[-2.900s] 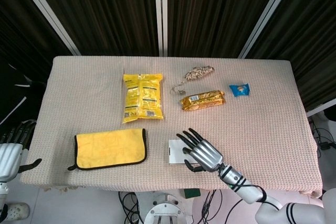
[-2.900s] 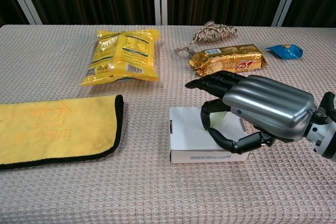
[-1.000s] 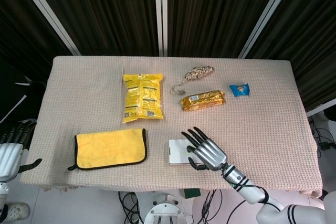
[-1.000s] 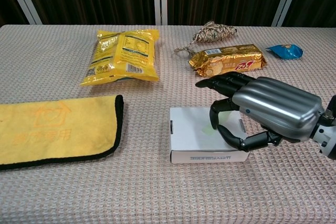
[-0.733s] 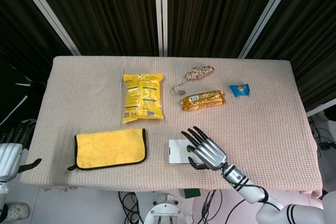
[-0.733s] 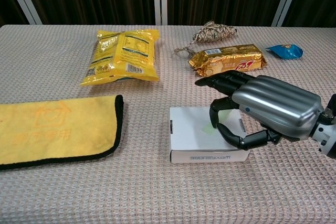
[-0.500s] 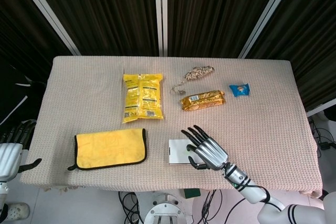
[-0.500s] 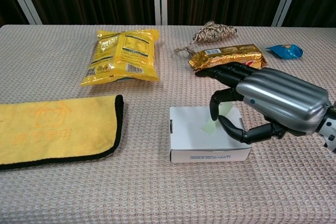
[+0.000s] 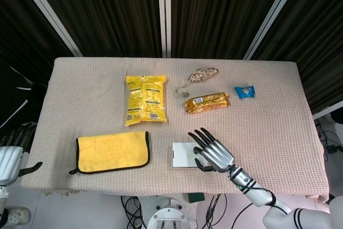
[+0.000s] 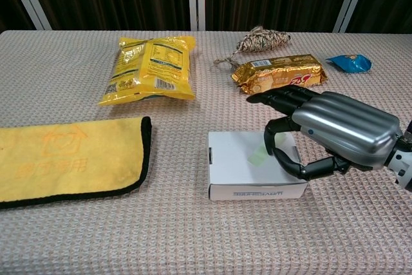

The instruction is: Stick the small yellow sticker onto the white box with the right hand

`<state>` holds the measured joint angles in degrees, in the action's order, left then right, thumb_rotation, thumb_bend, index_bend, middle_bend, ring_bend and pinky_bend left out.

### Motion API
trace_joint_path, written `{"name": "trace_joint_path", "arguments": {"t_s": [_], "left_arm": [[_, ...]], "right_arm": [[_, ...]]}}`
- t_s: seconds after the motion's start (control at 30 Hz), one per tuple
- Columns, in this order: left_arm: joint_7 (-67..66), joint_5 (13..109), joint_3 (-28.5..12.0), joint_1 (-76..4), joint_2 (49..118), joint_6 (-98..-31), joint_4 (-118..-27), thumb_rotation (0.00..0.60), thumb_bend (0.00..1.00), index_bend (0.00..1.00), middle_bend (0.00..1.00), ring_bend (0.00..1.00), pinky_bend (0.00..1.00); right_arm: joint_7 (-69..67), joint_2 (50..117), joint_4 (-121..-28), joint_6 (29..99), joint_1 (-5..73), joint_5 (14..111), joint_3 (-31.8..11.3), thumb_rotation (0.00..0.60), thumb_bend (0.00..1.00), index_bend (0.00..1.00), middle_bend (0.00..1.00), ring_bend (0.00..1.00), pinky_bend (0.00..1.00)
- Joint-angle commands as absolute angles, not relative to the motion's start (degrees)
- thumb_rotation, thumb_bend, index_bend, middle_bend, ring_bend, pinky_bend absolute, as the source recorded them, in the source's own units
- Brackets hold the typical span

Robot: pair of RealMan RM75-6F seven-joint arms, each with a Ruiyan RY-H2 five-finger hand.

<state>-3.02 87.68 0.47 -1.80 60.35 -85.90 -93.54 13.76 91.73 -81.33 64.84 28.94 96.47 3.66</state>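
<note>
The right hand (image 10: pixel 335 130) hovers over the right end of the white box (image 10: pixel 248 167), fingers apart and curled, holding nothing. The small yellow sticker (image 10: pixel 259 156) lies on the box's top, just by the fingertips (image 10: pixel 270 140). From the box, the yellow cloth (image 9: pixel 112 152) sits at nine o'clock, the yellow snack bag (image 9: pixel 145 99) at eleven, the golden biscuit pack (image 9: pixel 206 102) at one. The left hand (image 9: pixel 10 156) hangs off the table's left edge, fingers loosely spread, empty.
</note>
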Motion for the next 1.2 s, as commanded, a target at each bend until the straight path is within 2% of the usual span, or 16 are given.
{"name": "trace_joint_path", "arguments": {"t_s": [0.03, 0.17, 0.33, 0.47, 0.63, 0.73, 0.87, 1.03, 1.2], "left_arm": [[-3.1, 87.8, 0.5, -1.8, 60.2, -86.0, -93.7, 0.600, 0.00, 0.09, 0.07, 0.03, 0.13], [-3.1, 88.0, 0.5, -1.6, 60.0, -86.5, -93.9, 0.600, 0.00, 0.09, 0.07, 0.03, 0.13], [-3.2, 88.2, 0.6, -1.4, 60.0, -86.7, -94.0, 0.600, 0.00, 0.09, 0.07, 0.03, 0.13], [-3.3, 88.5, 0.6, -1.4, 60.0, -87.1, -94.2, 0.600, 0.00, 0.09, 0.07, 0.03, 0.13], [-3.8, 89.0, 0.6, -1.4, 59.8, -87.4, -94.6, 0.600, 0.00, 0.09, 0.07, 0.03, 0.13], [-4.0, 89.3, 0.6, -1.3, 60.0, -87.8, -94.7, 0.600, 0.00, 0.09, 0.07, 0.03, 0.13], [-4.4, 89.4, 0.7, -1.0, 60.2, -88.2, -94.7, 0.600, 0.00, 0.09, 0.07, 0.03, 0.13], [-5.0, 90.0, 0.7, -1.0, 60.6, -88.5, -94.9, 0.600, 0.00, 0.09, 0.07, 0.03, 0.13], [-5.5, 90.8, 0.5, -0.7, 60.9, -89.9, -95.0, 0.600, 0.00, 0.09, 0.07, 0.03, 0.13]], "right_arm": [[13.4, 91.6, -81.4, 65.3, 28.9, 96.7, 3.7, 0.220, 0.59, 0.46, 0.00, 0.00, 0.00], [11.1, 90.8, -81.5, 68.3, 28.6, 98.7, 3.6, 0.219, 0.59, 0.42, 0.00, 0.00, 0.00], [6.8, 88.3, -82.8, 73.6, 27.7, 101.2, 3.6, 0.219, 0.50, 0.21, 0.00, 0.00, 0.00], [5.2, 85.0, -83.1, 80.4, 24.7, 102.4, 3.6, 0.219, 0.46, 0.11, 0.00, 0.00, 0.00], [5.7, 80.2, -81.4, 87.0, 19.2, 97.6, 2.1, 0.222, 0.39, 0.06, 0.00, 0.00, 0.00], [8.9, 78.0, -78.4, 90.2, 15.1, 92.0, 0.0, 0.223, 0.30, 0.00, 0.00, 0.00, 0.00], [11.9, 75.9, -75.8, 92.6, 9.7, 83.2, -2.9, 0.222, 0.22, 0.00, 0.00, 0.00, 0.00], [12.2, 74.3, -75.6, 93.2, 6.1, 78.1, -4.4, 0.224, 0.21, 0.00, 0.00, 0.00, 0.00], [10.6, 73.8, -76.5, 91.7, 5.4, 78.6, -3.9, 0.226, 0.21, 0.00, 0.00, 0.00, 0.00]]}}
